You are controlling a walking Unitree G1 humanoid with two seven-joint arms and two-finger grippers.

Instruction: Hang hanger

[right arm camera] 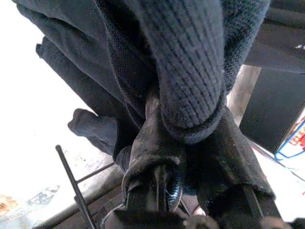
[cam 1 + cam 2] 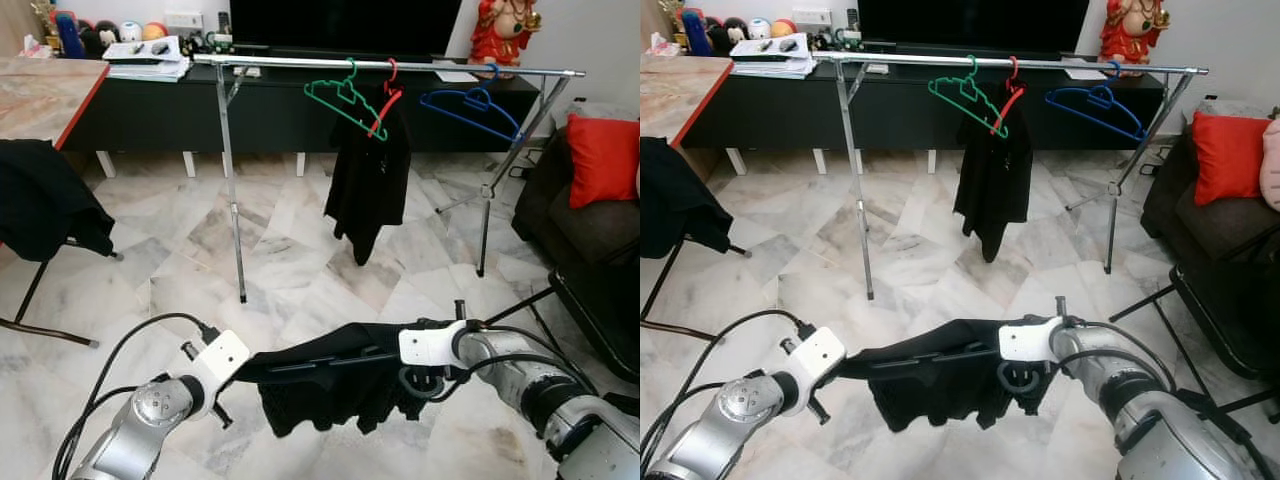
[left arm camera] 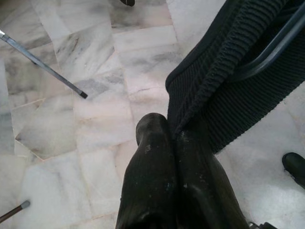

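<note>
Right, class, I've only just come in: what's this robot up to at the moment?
The robot holds a black knitted garment on a dark hanger stretched between its two grippers, low over the marble floor. The left gripper is shut on one end of the knit, the right gripper is shut on the other end. Ahead stands the metal clothes rail, carrying a green hanger, a red hanger with a black garment and a blue hanger. The held hanger is not yet hung.

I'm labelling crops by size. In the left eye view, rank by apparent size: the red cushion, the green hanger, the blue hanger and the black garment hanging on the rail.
1. Black garment on the rail
2. Red cushion
3. Blue hanger and green hanger: about alike, not ranked.
</note>
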